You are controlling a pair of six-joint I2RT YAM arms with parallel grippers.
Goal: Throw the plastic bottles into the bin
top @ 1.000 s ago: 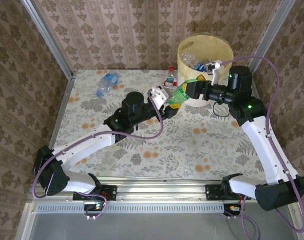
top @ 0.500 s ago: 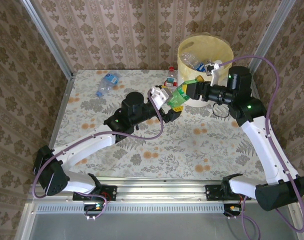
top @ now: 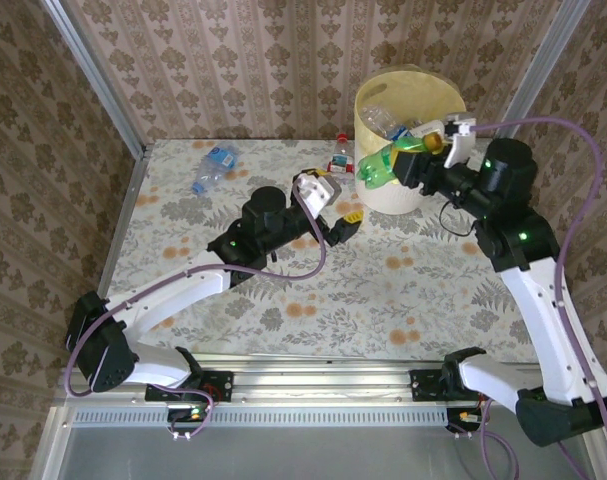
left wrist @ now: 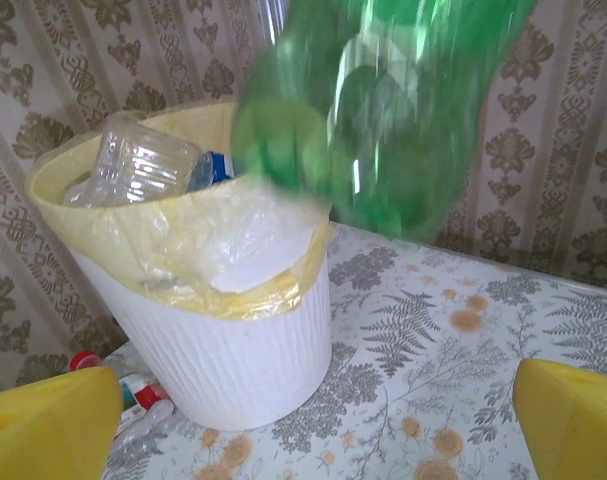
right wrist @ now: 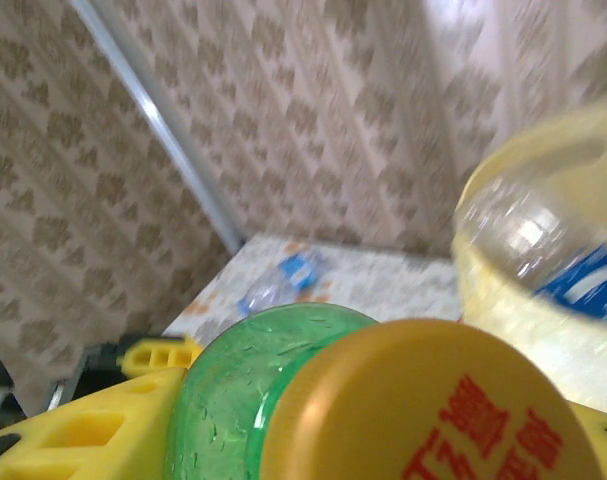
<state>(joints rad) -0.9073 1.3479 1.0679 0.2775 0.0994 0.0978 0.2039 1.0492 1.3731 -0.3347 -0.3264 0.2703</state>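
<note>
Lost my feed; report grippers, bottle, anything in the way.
Right gripper shut on green bottle, up by bin rim. Left gripper open, empty. Bottles already in bin; nothing seen blocking the drop.

1. The green bottle (top: 381, 165) has an orange cap. My right gripper (top: 411, 160) clamps it near the neck and holds it tilted in the air, just beside the bin's rim.
2. The bin (top: 393, 198) is a white ribbed bucket with a yellow bag liner. It stands upright at the table's far right.
3. Clear bottles (top: 388, 120) lie inside the bin, one with a blue label.
4. A blue-labelled bottle (top: 213, 167) lies on its side, far left, well apart from the bin.
5. A red-capped bottle is at the bin's foot.
</note>
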